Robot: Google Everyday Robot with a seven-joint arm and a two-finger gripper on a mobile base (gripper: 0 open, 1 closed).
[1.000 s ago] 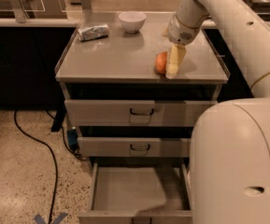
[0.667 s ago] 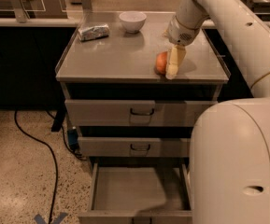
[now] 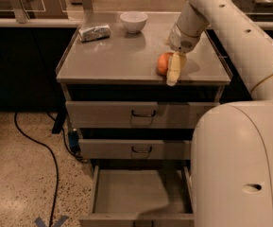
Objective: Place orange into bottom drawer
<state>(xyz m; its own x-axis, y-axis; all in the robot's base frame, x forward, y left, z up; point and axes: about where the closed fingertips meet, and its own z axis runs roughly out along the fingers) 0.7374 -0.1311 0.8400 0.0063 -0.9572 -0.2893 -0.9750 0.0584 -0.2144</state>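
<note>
The orange [image 3: 162,63] sits on the grey cabinet top [image 3: 112,60], near its front edge on the right side. My gripper [image 3: 170,74] reaches down from the white arm and is right against the orange's right side, partly covering it. The bottom drawer [image 3: 136,190] is pulled open below, and its flat grey floor holds nothing that I can see.
A white bowl [image 3: 133,21] and a foil-wrapped packet [image 3: 94,32] stand at the back of the cabinet top. The two upper drawers [image 3: 143,113] are shut. A black cable [image 3: 51,155] lies on the floor at left. My white body [image 3: 240,164] fills the lower right.
</note>
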